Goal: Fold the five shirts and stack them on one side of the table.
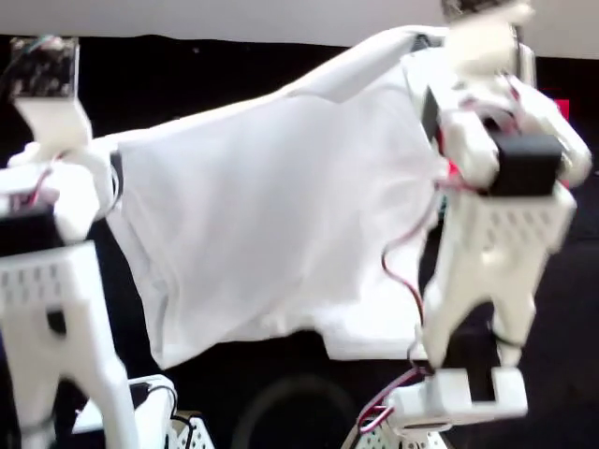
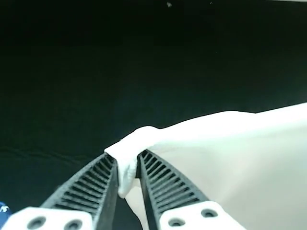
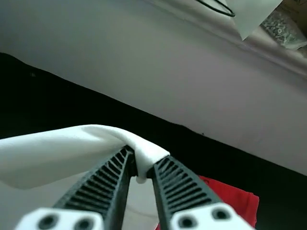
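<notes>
The left arm [image 1: 56,281] stands raised, its left pincer [image 2: 127,163] closed tight on a bunched corner of the white shirt [image 1: 281,224]; the cloth hangs spread between both pincers, sagging below them; the right arm [image 1: 496,234] stands higher, its right pincer [image 3: 142,165] clamped on the opposite corner.

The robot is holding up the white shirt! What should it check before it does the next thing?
1. Left gripper pinches the white shirt: ok.
2. Right gripper pinches its other end: ok.
3. Shirt spread between both arms: ok.
4. Bottom edge hanging even: not ok, it hangs crooked.
5. Bottom edge off the black table: cannot tell.
6. Red cloth out of the way: cannot tell.
</notes>
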